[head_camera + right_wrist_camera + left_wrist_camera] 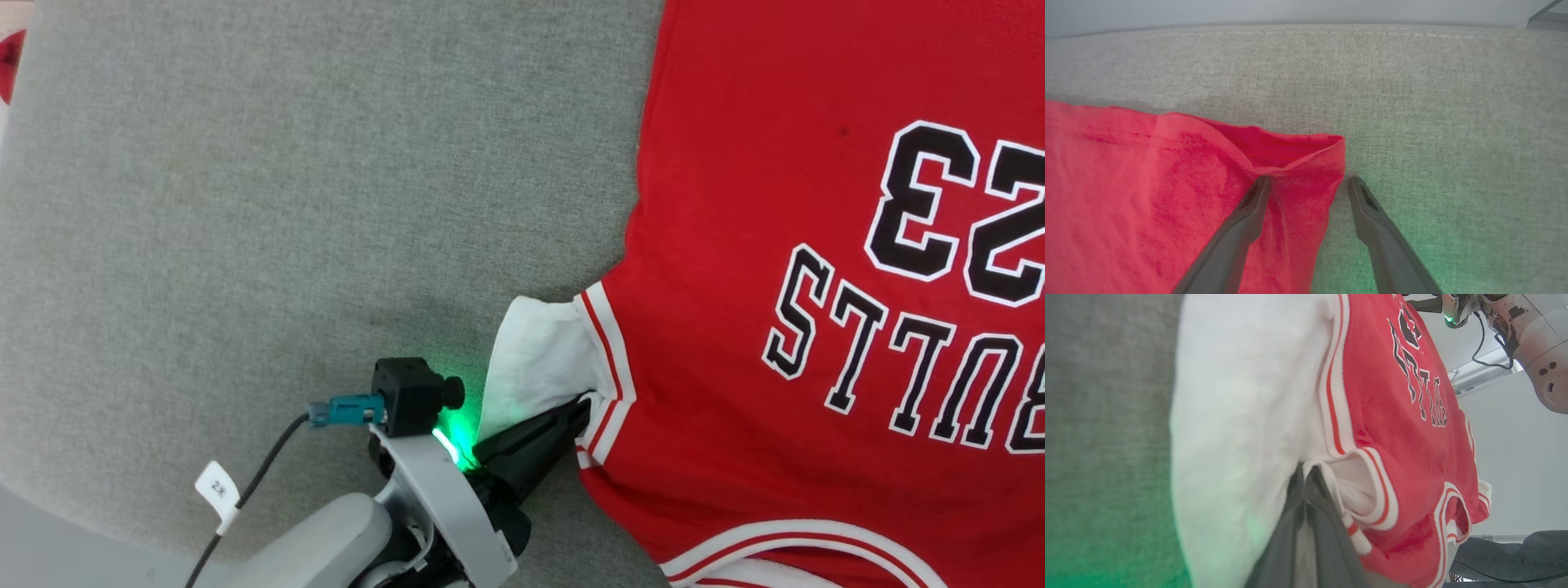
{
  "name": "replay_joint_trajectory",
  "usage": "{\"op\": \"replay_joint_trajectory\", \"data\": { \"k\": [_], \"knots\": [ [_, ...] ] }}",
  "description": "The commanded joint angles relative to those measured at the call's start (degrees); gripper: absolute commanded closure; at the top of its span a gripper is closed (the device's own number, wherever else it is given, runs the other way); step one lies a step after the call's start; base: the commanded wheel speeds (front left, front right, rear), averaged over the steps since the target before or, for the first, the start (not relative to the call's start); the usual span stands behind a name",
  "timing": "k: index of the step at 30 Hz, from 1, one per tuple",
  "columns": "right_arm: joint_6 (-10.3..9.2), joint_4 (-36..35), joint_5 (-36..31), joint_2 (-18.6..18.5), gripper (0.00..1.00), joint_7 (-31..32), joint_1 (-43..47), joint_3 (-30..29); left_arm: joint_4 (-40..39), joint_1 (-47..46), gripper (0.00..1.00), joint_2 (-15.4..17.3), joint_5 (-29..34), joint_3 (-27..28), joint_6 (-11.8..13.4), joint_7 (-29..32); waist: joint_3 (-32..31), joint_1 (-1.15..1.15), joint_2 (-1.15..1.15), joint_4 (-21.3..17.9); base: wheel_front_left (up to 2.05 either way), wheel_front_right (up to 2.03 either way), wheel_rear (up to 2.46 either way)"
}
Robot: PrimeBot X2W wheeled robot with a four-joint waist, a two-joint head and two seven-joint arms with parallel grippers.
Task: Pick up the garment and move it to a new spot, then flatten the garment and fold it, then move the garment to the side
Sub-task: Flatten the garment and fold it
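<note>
bench (245,204): grey cloth top | left gripper (581,406): fingers pinched shut on the white sleeve (535,359) by its striped trim | garment (735,245): lying on the bench at right, print up (lettering upside down) | right gripper (1308,181): fingers wide, straddling a red hem corner, one resting on it

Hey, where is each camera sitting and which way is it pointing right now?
Head view: on the head, looking down at the garment on the grey table; left end effector shows.
Left wrist view: along shut fingers pinching the white sleeve.
Right wrist view: along open right end effector at the red hem.
Shared: head and left wrist views both show that sleeve grip.
</note>
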Motion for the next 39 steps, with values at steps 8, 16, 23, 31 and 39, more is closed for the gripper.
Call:
{"op": "replay_joint_trajectory", "data": {
  "k": [8, 16, 23, 31, 39],
  "knots": [
    [0.14, 0.0, 0.0, 2.0, 1.0, 0.7, 3.7, 3.4, 10.0, -0.6, 1.0, -3.0, -1.0, -1.1, 1.4, 0.3, -0.1, 0.0, 0.0, -0.6, 0.0, 0.0, 0.0],
    [0.12, -5.3, 3.4, -0.6, 1.0, -1.8, 5.1, 5.2, 9.4, -0.1, 1.0, -0.5, -1.3, 1.5, 1.0, -3.9, -5.7, 0.0, 0.0, -2.8, 0.0, 0.0, 0.0],
    [0.03, -17.7, 12.9, -8.8, 1.0, -3.4, 20.2, 6.1, 8.8, 4.0, 1.0, 1.8, -1.3, 1.8, 1.6, -6.6, -12.4, 0.0, 0.0, -4.5, 0.0, 0.0, 0.0],
    [0.03, -36.7, 27.3, -17.9, 1.0, -5.5, 51.0, 3.0, 5.5, 8.1, 1.0, 3.6, -2.0, 2.8, 2.8, -8.3, -17.6, 0.0, 0.0, -7.6, 0.0, 0.0, 0.0],
    [0.04, -49.6, 32.4, -19.0, 1.0, -11.4, 74.5, -0.6, 3.4, 9.5, 1.0, 4.9, -2.3, 3.3, 4.0, -8.6, -19.9, 0.0, 0.0, -9.6, 0.0, 0.0, 0.0]
  ]
}}
